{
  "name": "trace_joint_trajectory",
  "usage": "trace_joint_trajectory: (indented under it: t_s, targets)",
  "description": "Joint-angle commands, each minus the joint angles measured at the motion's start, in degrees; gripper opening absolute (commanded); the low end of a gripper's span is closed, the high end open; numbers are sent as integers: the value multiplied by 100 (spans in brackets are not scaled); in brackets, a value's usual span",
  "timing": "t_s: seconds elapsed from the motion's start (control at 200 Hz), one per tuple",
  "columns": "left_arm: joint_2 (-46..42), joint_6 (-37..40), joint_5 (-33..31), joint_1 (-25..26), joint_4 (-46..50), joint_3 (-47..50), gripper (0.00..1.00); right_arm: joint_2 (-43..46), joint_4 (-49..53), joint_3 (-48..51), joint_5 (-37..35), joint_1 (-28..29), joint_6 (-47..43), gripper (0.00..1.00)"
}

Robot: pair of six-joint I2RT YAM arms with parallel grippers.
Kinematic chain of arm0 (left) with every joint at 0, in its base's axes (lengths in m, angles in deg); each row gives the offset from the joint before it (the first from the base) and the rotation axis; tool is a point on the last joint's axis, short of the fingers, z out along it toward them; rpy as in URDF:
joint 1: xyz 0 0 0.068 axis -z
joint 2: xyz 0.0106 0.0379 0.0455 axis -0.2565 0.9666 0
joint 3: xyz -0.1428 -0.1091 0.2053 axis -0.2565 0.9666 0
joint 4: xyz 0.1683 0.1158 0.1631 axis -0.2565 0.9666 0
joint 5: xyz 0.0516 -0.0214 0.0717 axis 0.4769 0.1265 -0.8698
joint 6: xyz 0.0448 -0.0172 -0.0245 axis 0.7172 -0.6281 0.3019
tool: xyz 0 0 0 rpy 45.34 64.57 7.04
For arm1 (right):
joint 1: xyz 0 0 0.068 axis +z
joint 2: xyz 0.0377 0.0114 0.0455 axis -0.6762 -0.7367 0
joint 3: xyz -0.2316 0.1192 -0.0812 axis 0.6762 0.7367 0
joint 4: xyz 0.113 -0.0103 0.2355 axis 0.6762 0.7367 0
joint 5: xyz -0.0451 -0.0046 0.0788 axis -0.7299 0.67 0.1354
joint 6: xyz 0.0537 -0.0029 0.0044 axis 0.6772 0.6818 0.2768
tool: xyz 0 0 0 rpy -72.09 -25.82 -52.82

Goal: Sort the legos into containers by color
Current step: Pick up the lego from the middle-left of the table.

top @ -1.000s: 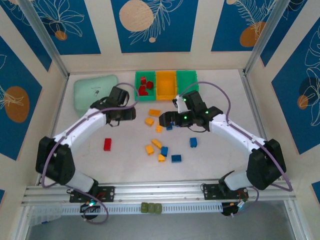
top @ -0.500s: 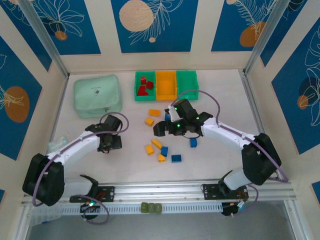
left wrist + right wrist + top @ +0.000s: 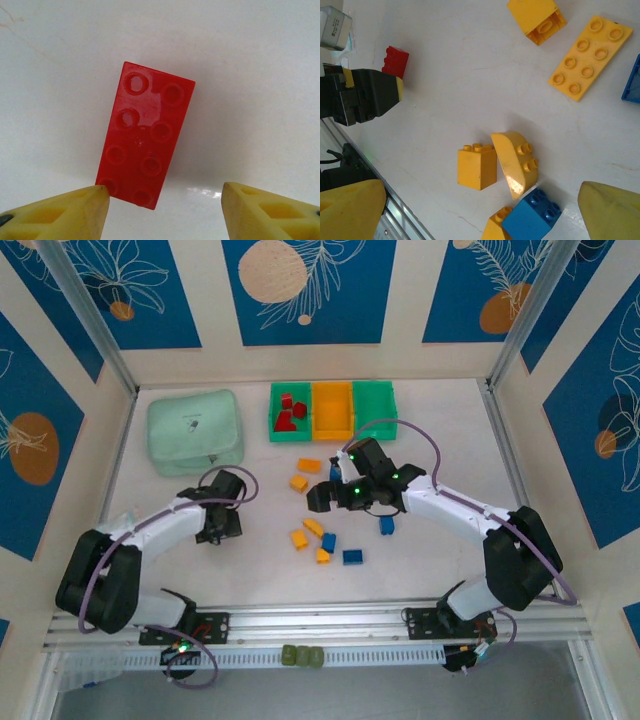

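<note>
Red lego point(image 3: 145, 140) touches one cropped fingertip point(image 3: 75, 212) of spread left pincer point(image 3: 165, 205).

The left gripper point(image 3: 165, 207) has yellow fingertips point(image 3: 65, 212). The brick point(image 3: 145, 140) between them is plain red and lies on a white table point(image 3: 260, 75). The right gripper point(image 3: 480, 212) also has yellow fingertips point(image 3: 352, 210). Ahead of them lie several yellow-orange bricks point(image 3: 477, 167) and two blue bricks point(image 3: 532, 220). The containers point(image 3: 332, 410) comprise one orange centre bin with a green bin on each side. The green bin on the left arm's side holds red bricks point(image 3: 288, 412). The box point(image 3: 195, 432) is pale mint green. The walls point(image 3: 300, 290) carry blue panels with white leaf outlines and tan discs.
</note>
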Motion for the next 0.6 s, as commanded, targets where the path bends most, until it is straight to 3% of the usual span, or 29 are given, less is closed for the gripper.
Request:
trace_joint_trajectory:
  t_s: [0.0,0.18,0.595]
  targets:
    - [-143,-116,180,-121,-276,180,62,2,49,-98,15,-13,37,99]
    - [-325,-59,37,-333,-85,158,64,-109,58,-198,76,-21,46,99]
    - [343,134,660,-592,-607,128,66,-96,100,-231,68,-35,72,99]
